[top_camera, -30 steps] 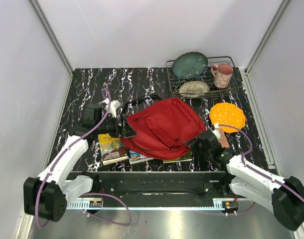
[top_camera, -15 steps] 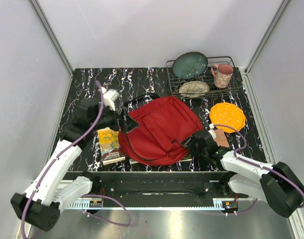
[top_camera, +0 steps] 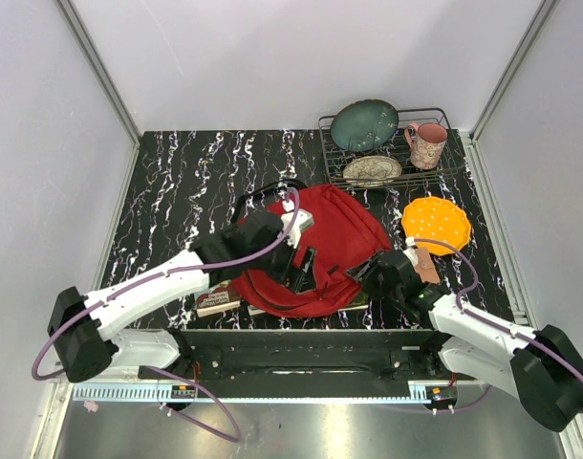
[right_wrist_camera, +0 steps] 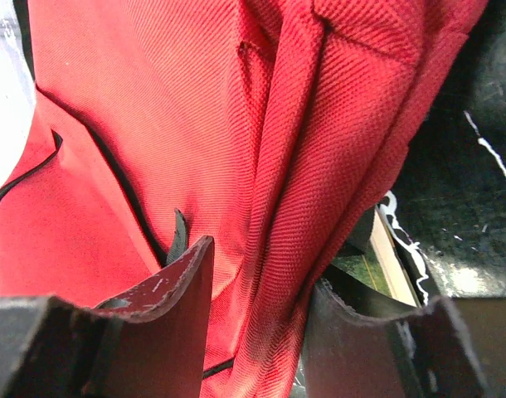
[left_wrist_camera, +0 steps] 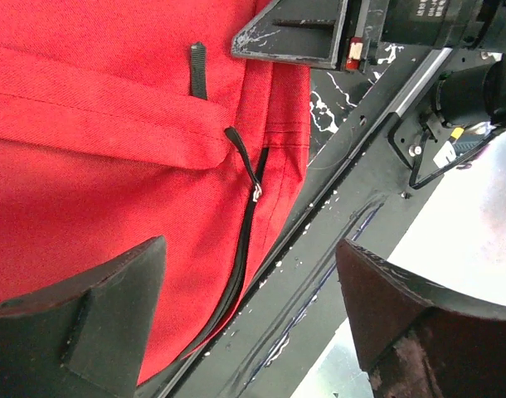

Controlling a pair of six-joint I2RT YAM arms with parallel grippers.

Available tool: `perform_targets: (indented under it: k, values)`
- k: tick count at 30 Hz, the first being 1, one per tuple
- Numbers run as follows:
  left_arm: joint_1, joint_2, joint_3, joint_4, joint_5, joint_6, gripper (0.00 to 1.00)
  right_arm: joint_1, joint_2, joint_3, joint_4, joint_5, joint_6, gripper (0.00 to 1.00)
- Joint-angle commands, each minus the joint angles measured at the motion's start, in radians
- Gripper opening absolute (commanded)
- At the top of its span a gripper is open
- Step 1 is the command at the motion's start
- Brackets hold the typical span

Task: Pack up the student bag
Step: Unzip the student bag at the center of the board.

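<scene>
The student bag point(top_camera: 322, 234) was found lying flat at the near middle of the worktop point(top_camera: 191, 172), front pocket up, with its near edge close to the worktop's front rail. Little packing could be judged done. A book point(top_camera: 213, 300) was seen on the worktop at the bag's left near corner, partly covered by the red fabric, and the edge of a second book point(right_wrist_camera: 387, 253) was seen under the bag's right side. Both were judged to lie beneath the bag rather than inside it. No open mouth of the main compartment could be made out in any view, and whether anything had been put inside could not be told.

The left claw point(left_wrist_camera: 246, 286) was held spread wide above the front pocket, with nothing between its fingers. The pocket zip point(left_wrist_camera: 240, 249) ran directly beneath it, and it could not be told whether that zip was done up.

The right claw point(right_wrist_camera: 257, 278) was set at the bag's right edge, its jaws partly apart with a raised fold of red fabric standing between them. Whether that fold was truly pinched or merely resting there could not be told.

The task was therefore judged to be at an early stage: the bag was yet to be opened, and the books were yet to be drawn out and put inside.
</scene>
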Motion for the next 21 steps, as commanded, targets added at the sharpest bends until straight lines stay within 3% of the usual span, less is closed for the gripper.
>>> perform_targets:
  k: [1,13,21]
  values:
    - [-0.035,0.051,0.055,0.065,-0.068,-0.039,0.85,0.004,-0.021,0.014,-0.007,0.043,0.021,0.47]
    - [-0.098,0.232,0.116,0.093,-0.082,-0.099,0.77,0.003,0.000,0.017,-0.009,0.046,0.031,0.47]
    - [-0.115,0.308,0.116,0.120,-0.019,-0.085,0.63,0.004,-0.004,0.014,-0.009,0.048,0.038,0.46]
